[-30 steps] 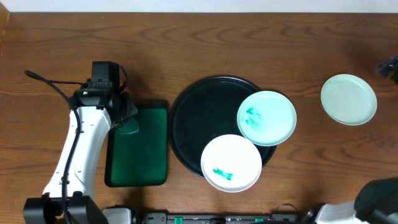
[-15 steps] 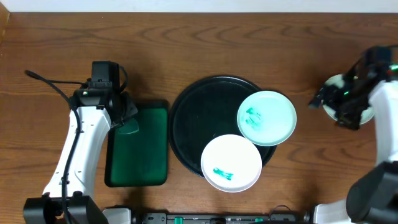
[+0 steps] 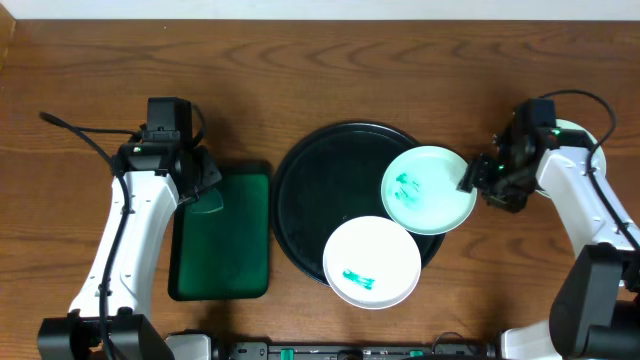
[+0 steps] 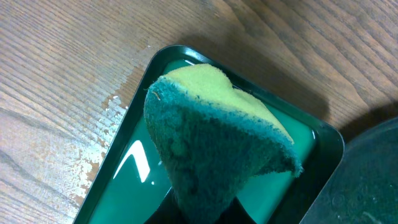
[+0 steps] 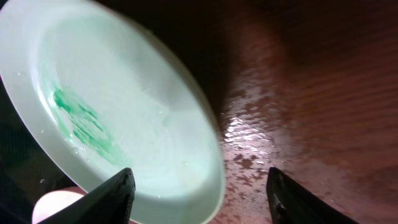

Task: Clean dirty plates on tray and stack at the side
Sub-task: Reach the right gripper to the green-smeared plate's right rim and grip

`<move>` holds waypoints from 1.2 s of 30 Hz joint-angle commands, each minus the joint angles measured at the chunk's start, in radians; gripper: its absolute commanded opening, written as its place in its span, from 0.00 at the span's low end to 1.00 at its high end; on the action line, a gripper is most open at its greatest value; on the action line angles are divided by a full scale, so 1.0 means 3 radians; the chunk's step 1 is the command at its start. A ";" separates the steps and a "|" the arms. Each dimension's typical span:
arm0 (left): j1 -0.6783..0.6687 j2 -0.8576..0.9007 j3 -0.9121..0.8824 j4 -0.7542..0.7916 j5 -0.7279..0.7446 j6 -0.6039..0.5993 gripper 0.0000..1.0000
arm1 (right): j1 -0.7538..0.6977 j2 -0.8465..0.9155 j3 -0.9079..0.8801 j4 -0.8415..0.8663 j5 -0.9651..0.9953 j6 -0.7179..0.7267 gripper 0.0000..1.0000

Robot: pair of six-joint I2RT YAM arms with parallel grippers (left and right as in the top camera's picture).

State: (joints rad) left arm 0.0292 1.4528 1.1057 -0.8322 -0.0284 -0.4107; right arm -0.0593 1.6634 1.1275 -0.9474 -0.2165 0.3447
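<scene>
Wooden table (image 3: 300,70): brown grain surface, with wet patches showing in both wrist views.

Round black tray (image 3: 315,200): raised rim, sits mid-table. Its left half is bare.

Rectangular dark-green tray (image 3: 225,250): just left of the black tray, glossy inside.

Pale-mint plate (image 3: 430,190): on the right side of the black tray, overhanging its rim. A teal-green smear marks the left of its well, and water droplets show on it in the right wrist view.

White plate (image 3: 372,262): at the front of the black tray, overhanging its front rim and tucked against the mint plate. A small teal smear lies near its front edge.

Third plate (image 3: 578,130): pale, on the bare table well right of the tray, mostly hidden by the right arm.

Sponge (image 4: 211,137): dark-green scouring face, yellow backing, hanging over the upper end of the green tray.

Left gripper (image 3: 205,195): pinched onto the sponge. The fingers themselves are barely in view.

Right gripper (image 5: 202,199): fingers spread, standing either side of the mint plate's right rim, with the right finger (image 5: 292,199) apart from it.
</scene>
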 commanded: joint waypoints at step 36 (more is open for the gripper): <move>0.0011 -0.0009 0.0031 0.0009 0.0005 0.0062 0.07 | 0.0259 -0.0011 -0.0310 0.0857 -0.0197 0.0281 0.01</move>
State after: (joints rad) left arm 0.0292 1.4528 1.1057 -0.8299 -0.0284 -0.4107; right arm -0.0231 1.6684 1.0115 -0.7017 -0.2005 0.5228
